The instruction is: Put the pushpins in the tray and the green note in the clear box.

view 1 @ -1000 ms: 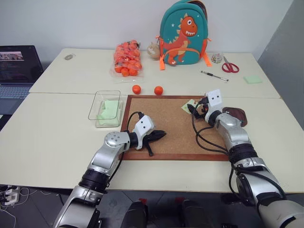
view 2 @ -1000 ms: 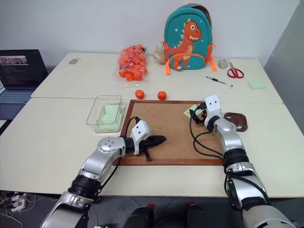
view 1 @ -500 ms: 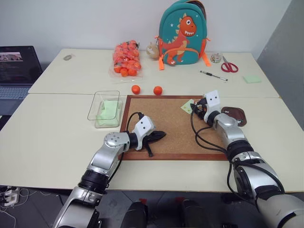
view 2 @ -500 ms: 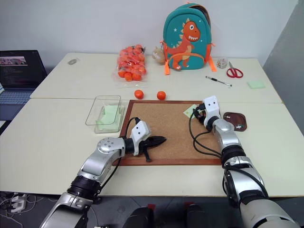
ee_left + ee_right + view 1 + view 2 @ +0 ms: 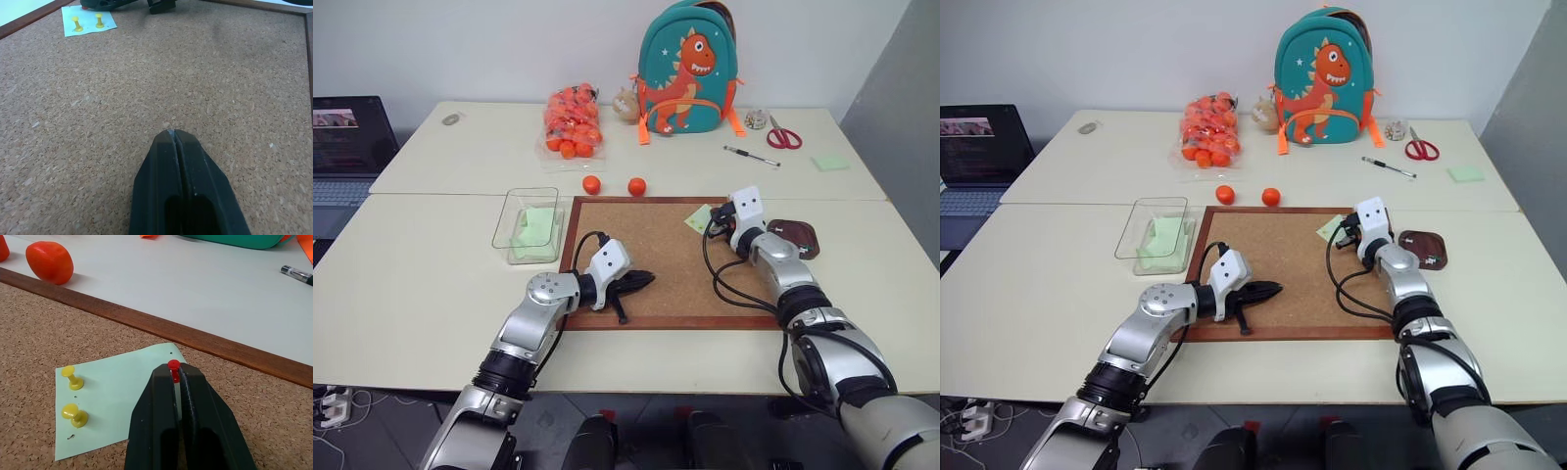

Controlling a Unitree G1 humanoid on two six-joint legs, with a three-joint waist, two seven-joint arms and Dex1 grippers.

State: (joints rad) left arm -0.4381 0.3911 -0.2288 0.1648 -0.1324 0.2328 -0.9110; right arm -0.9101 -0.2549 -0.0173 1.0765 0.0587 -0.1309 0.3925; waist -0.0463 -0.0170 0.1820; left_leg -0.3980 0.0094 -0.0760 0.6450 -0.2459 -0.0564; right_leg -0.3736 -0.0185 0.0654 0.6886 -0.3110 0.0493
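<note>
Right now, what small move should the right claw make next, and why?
Probably pull straight up. The right claw is shut on a red pin over the green note, which two yellow pins hold to the corkboard. Then carry it to the tray.

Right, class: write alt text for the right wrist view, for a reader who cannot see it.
The right gripper is shut on a red pushpin above a green note on the corkboard. Two yellow pushpins stand in the note. Behind the board's wooden frame, an orange ball lies on the table.
</note>
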